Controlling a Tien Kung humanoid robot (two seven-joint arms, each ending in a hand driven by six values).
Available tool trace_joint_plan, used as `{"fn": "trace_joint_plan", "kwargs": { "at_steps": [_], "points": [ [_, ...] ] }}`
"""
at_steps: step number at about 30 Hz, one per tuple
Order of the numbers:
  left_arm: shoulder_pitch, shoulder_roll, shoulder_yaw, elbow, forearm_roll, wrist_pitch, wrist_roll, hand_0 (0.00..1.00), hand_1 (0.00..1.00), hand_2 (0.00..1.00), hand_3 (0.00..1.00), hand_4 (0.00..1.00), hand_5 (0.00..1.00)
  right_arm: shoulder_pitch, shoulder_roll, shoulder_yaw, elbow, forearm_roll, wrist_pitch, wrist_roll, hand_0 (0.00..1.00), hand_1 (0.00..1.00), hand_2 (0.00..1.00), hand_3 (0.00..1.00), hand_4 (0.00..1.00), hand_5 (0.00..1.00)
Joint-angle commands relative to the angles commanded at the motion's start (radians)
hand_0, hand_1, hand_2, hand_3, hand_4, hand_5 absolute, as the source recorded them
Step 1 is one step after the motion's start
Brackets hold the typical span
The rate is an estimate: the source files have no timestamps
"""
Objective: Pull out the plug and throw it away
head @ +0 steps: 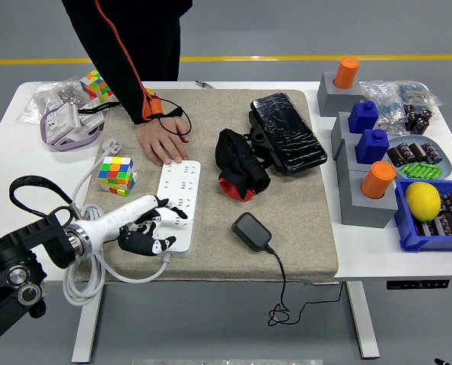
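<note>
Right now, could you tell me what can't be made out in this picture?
- Head view: the near left corner of the power strip, covered by the left hand.
- The person's hand covers its far end.
- The adapter prongs, underneath.
- The right hand is out of frame.

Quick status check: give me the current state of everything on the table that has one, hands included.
Power strip: flat on the mat, no plug in its sockets.
Black adapter: unplugged, lying on the mat right of the strip.
Left hand: fingers loosely curled over the strip's near end, holding nothing.
Person's hand: pressing flat at the strip's far end.
Rubik's cube: scrambled, upright left of the strip.
Lemon: in the blue bin.
</note>
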Motion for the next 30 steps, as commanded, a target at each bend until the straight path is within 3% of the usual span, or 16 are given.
{"fn": "trace_joint_plan", "kwargs": {
  "at_steps": [8, 19, 30],
  "points": [
    [-0.001, 0.004, -0.003, 0.018, 0.015, -0.024, 0.042, 0.045, 0.04, 0.115, 0.738, 0.543, 0.002, 0.005, -0.003, -0.008, 0.001, 0.004, -0.001, 0.0, 0.635, 0.675, 0.681, 0.596, 0.993, 0.452],
    [0.013, 0.03, -0.004, 0.001, 0.008, -0.038, 0.056, 0.043, 0.04, 0.113, 0.715, 0.532, 0.002, 0.004, -0.003, -0.015, 0.0, 0.006, -0.001, -0.001, 0.634, 0.675, 0.682, 0.595, 0.992, 0.452],
    [0.007, 0.025, 0.009, 0.03, 0.01, -0.036, 0.05, 0.043, 0.039, 0.113, 0.708, 0.529, 0.002, 0.008, -0.005, -0.02, 0.0, 0.007, -0.002, -0.001, 0.634, 0.675, 0.681, 0.595, 0.993, 0.452]
  ]
}}
